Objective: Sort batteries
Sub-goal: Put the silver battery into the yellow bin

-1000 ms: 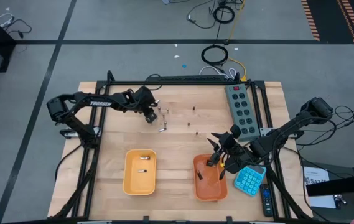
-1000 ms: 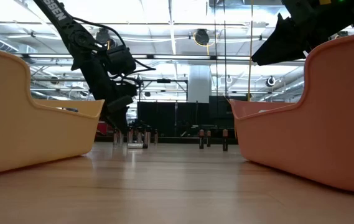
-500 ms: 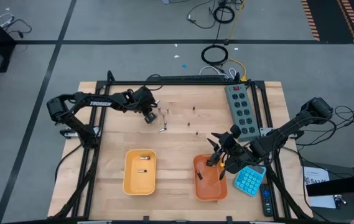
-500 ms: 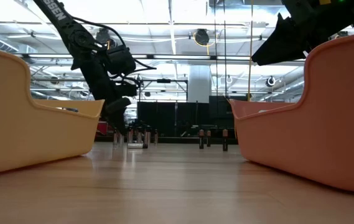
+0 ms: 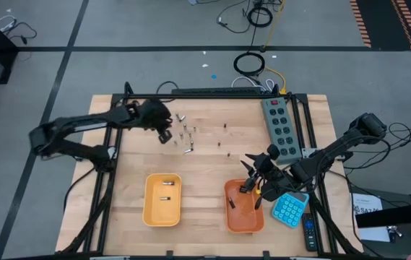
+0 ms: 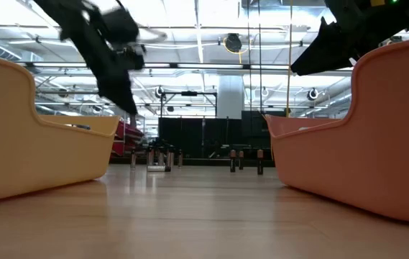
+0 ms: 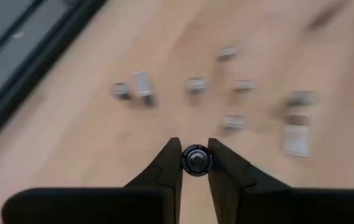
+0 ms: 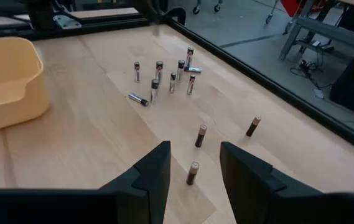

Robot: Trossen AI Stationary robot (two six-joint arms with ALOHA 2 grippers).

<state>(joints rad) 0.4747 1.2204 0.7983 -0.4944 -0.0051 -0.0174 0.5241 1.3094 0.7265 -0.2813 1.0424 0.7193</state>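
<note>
Holding one battery (image 7: 196, 160) end-on between my left jaws (image 5: 165, 136), I hang above the far left part of the tabletop (image 5: 205, 170), beside the loose cluster of batteries (image 5: 185, 134). My right jaws (image 5: 251, 185) stand apart with nothing between them, just beyond the far edge of the orange tray (image 5: 243, 217).

The yellow tray (image 5: 162, 214) holds two small batteries lying on its floor. The orange tray holds at least two dark ones, though my right arm covers part of its inside, so there may be others I cannot see.

Counting what is loose: in the right wrist view the cluster shows about eight batteries, most upright, one or two lying flat, and three dark copper-topped ones (image 8: 200, 135) stand apart, nearer to me. From above these are mere specks and I cannot tell their kinds.

The left wrist view is smeared, so the batteries below it are only pale blurs. In the low view the two trays fill the sides and only a few upright batteries (image 6: 245, 159) show between them. A grey power strip (image 5: 279, 127) and a blue calculator (image 5: 289, 209) sit at the right side.
</note>
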